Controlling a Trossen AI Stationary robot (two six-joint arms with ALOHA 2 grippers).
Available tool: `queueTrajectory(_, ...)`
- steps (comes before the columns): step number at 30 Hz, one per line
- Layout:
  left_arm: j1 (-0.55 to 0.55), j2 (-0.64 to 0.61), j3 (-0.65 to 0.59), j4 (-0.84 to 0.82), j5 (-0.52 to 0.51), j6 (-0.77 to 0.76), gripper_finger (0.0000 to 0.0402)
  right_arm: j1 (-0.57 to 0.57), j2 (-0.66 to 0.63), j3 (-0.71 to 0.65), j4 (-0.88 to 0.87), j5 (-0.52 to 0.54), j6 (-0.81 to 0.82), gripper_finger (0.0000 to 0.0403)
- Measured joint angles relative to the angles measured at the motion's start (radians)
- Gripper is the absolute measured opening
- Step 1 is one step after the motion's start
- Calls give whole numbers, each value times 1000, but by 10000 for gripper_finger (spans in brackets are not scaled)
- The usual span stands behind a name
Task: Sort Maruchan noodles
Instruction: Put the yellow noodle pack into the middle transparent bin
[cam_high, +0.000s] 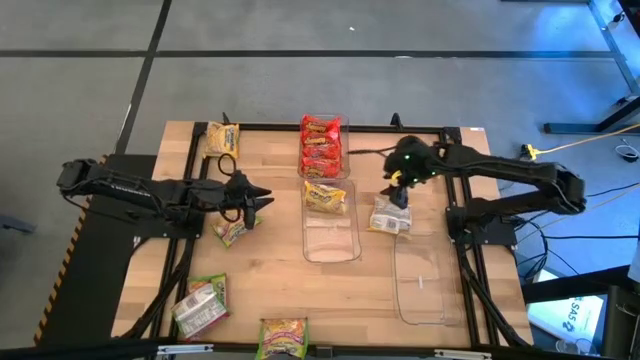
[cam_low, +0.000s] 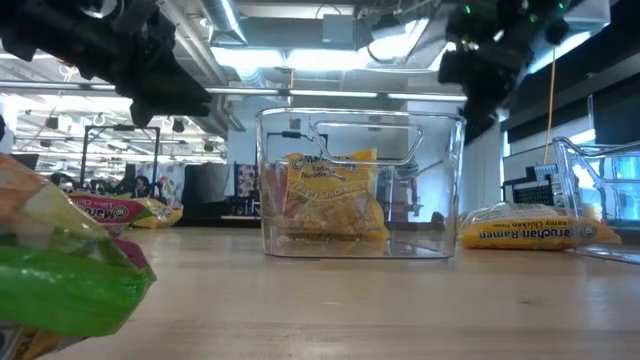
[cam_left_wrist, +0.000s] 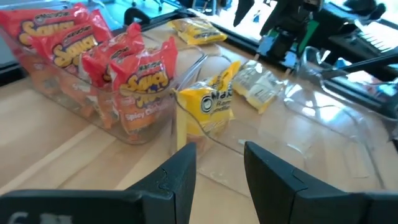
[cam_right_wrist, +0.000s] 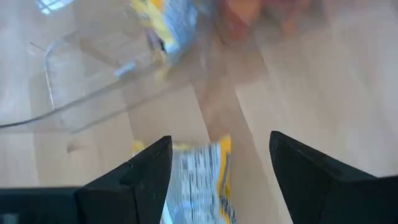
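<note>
- We see the right gripper (cam_high: 398, 190) w/ fingers spread wide, nothing held, poised above a yellow packet (cam_high: 390, 216) lying on the table (cam_high: 270, 280) btwn the middle bin (cam_high: 332, 235) & the right bin (cam_high: 422, 285).
- Left gripper (cam_high: 262, 200) hangs above a green/pink packet (cam_high: 231, 232), fingers parted, nothing held.
- Red packets (cam_high: 321, 147) fill the far bin (cam_high: 345, 130); 1 yellow pack (cam_high: 325, 196) sits in the middle bin.
</note>
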Motion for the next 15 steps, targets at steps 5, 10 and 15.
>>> queueTrajectory(5,0,46,0,1,-5,-30,128,-118,-9,-89,6,-115,51,241)
queueTrajectory(10,0,82,0,1,5,-53,128,-126,7,-113,9,-143,94,247)
queueTrajectory(15,-1,96,0,3,32,-53,128,-126,17,-139,1,-165,149,302)
